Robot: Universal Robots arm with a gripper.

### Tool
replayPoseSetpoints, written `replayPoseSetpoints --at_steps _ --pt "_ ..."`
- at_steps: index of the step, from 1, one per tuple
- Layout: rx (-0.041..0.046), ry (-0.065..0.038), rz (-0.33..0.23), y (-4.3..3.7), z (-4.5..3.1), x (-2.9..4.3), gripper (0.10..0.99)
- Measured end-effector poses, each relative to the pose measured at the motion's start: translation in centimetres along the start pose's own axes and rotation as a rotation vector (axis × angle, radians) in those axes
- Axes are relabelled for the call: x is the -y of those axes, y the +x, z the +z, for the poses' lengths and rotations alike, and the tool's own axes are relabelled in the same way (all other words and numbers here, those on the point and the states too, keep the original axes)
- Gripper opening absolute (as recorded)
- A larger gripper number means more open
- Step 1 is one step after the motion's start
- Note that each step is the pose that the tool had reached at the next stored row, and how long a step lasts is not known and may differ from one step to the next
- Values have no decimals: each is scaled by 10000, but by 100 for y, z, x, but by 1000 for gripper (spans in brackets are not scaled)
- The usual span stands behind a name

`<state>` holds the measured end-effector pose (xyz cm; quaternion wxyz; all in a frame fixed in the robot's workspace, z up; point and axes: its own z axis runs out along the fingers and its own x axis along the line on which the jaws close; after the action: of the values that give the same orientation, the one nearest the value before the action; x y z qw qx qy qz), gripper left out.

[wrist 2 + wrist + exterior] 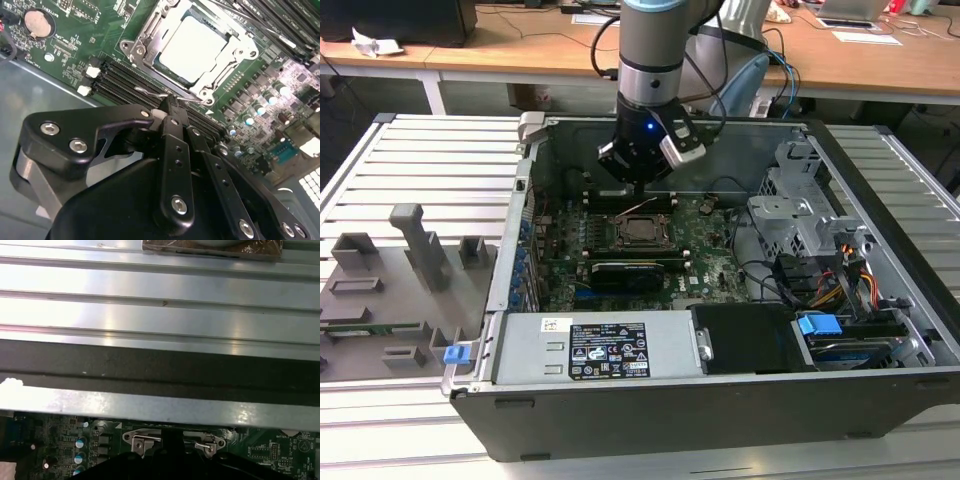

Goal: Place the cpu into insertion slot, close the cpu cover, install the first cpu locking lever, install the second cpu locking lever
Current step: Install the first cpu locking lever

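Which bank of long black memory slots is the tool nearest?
The bank on the round coin battery's side of the silver-grey square chip; the black tool is right by it. The other bank lies beyond the chip.

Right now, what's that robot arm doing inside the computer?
The arm's gripper is down inside the open computer case, right at the edge of the slot on the green board. The cpu already sits in the slot, and the cover is closed over it. The fingertips are at a thin wire lever next to the slot.
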<state>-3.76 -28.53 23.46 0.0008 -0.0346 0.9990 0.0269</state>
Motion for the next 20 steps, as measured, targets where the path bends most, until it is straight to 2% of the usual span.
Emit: replayPoseSetpoints --at_steps 3,20 --pt "-9 -1 -160 -11 22 0 106" --pt "-10 3 -176 -138 113 -38 106"
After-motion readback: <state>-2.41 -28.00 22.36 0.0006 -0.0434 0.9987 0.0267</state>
